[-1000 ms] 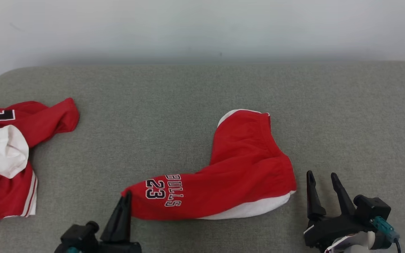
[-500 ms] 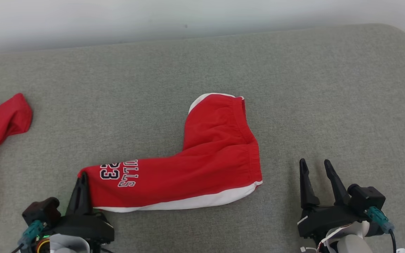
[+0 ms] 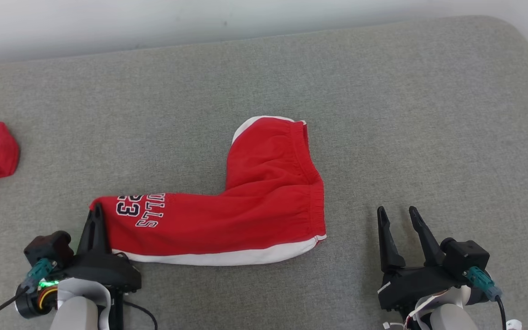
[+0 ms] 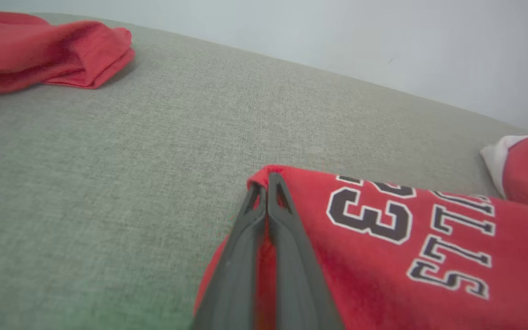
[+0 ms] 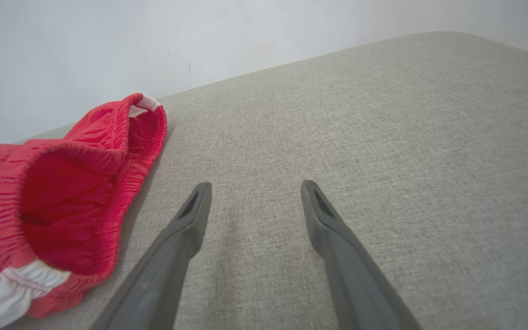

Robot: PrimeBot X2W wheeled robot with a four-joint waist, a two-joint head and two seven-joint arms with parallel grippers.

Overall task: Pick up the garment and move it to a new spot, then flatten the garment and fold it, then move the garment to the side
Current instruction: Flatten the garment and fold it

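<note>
Judging by the layout, in the first step: moving the red fleece shorts (image 3: pixel 264 206) with white trim and "BULLS 23" lettering, lying L-shaped on the grey woven cushion (image 3: pixel 383 114). Clamped tight at the printed leg's hem by the left gripper (image 3: pixel 96 211); flanked near the waistband (image 3: pixel 313 183) by the right gripper (image 3: pixel 396 211), spread wide and holding nothing (clear of the cloth). Next, probably: let go, then pull flat from both ends.
</note>
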